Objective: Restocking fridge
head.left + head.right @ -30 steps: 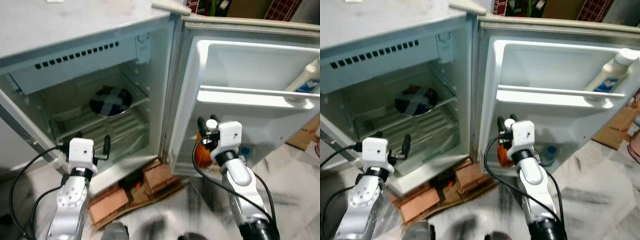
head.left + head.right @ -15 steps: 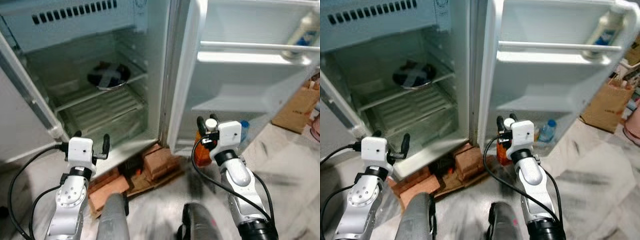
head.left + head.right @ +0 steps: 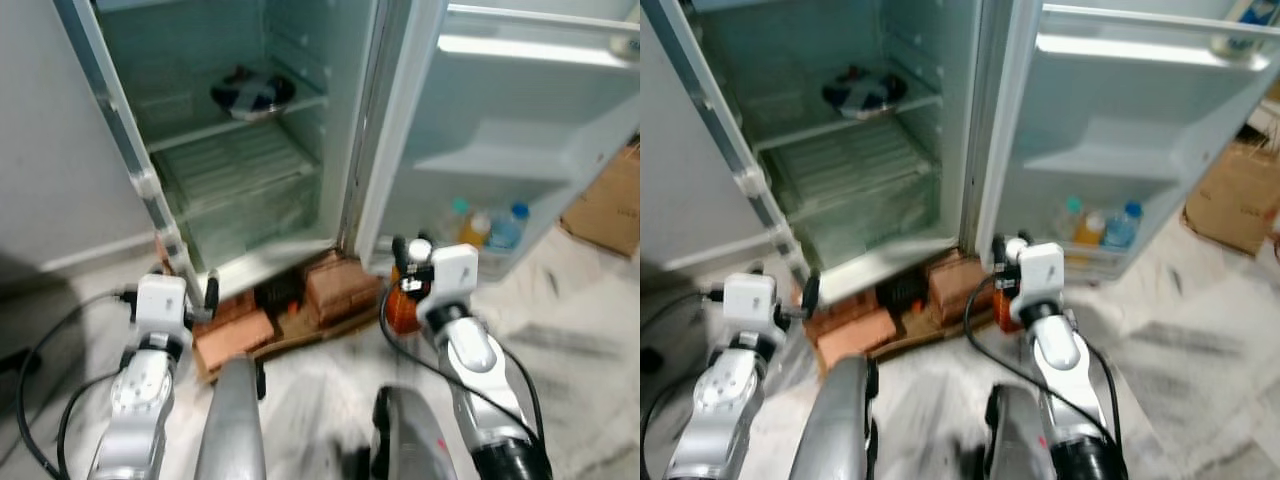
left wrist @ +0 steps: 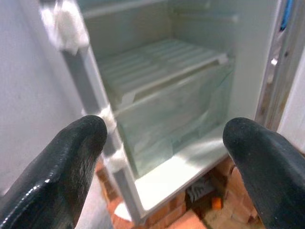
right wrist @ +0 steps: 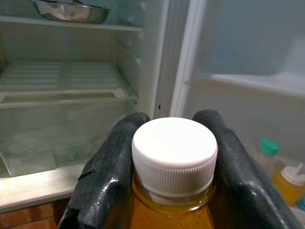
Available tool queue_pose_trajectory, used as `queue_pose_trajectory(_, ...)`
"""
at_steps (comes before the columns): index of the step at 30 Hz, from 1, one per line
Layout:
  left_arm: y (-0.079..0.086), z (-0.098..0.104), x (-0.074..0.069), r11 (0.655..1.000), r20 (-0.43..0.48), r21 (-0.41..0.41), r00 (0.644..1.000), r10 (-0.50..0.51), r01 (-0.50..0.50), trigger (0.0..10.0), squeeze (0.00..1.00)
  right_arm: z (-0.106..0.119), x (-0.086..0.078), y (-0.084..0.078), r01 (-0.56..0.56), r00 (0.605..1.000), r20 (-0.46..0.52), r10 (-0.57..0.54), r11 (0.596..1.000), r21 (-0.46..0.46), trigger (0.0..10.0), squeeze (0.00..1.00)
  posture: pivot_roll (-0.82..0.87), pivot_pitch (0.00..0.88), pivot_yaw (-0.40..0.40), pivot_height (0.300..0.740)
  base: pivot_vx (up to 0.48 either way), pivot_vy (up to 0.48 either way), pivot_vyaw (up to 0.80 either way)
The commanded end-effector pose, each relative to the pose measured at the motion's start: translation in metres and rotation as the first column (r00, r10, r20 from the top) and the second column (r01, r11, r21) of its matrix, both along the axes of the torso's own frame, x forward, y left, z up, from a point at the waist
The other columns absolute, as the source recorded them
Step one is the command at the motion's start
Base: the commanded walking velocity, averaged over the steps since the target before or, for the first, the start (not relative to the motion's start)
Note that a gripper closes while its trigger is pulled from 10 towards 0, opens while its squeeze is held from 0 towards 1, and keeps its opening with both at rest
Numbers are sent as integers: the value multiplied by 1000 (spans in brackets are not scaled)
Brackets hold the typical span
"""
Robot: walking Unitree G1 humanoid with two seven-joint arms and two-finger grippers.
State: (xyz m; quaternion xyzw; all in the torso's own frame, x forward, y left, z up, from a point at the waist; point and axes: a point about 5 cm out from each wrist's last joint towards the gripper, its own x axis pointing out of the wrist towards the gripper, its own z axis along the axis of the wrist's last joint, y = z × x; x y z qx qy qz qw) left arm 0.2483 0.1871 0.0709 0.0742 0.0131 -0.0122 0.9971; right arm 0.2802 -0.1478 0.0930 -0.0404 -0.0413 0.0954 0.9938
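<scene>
My right gripper [image 3: 410, 268] is shut on an amber bottle [image 3: 403, 306] with a white cap [image 5: 174, 155], held upright before the open fridge door [image 3: 520, 160]. Its black fingers [image 5: 112, 162] clamp the bottle's neck on both sides. The fridge [image 3: 240, 160] stands open, with a clear drawer [image 4: 162, 119] at the bottom and a metal bowl [image 3: 252, 92] on a shelf above. My left gripper [image 3: 190, 298] is open and holds nothing, low at the fridge's left door frame [image 3: 120, 150].
Several small bottles [image 3: 480, 225] stand in the door's bottom rack. Red bricks [image 3: 335, 288] and cardboard prop up the fridge base. A brown cardboard box [image 3: 605, 205] sits on the floor at the right. My legs [image 3: 232, 420] show below on the marble floor.
The camera has tilted down and pulled back, so the fridge sits higher in the picture and the door's bottom rack shows. Both grippers have moved lower; the bottle stays held.
</scene>
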Motion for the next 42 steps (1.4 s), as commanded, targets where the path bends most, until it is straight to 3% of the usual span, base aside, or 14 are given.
queue_pose_trajectory(1, -2, -2, -3, 1000, -9, -8, 1000, -17, 17, 10000, 0, 8, 3, -2, 14, 999, 39, -14, 1000, -9, 10000, 0, 70, 105, -25, 616, 0, 0, 0)
queue_pose_trajectory(28, -6, 1, -4, 999, -9, -15, 999, -46, 45, 10000, 0, 8, 5, -4, 41, 998, 47, -39, 999, -34, 10000, 0, 71, 111, -26, 616, 340, 0, 0)
queue_pose_trajectory(42, -5, -2, -4, 1000, -30, -16, 999, -26, 25, 10000, 0, 8, 3, 5, -34, 998, 53, 36, 998, -45, 10000, 0, 73, 109, -27, 616, 198, 0, 102)
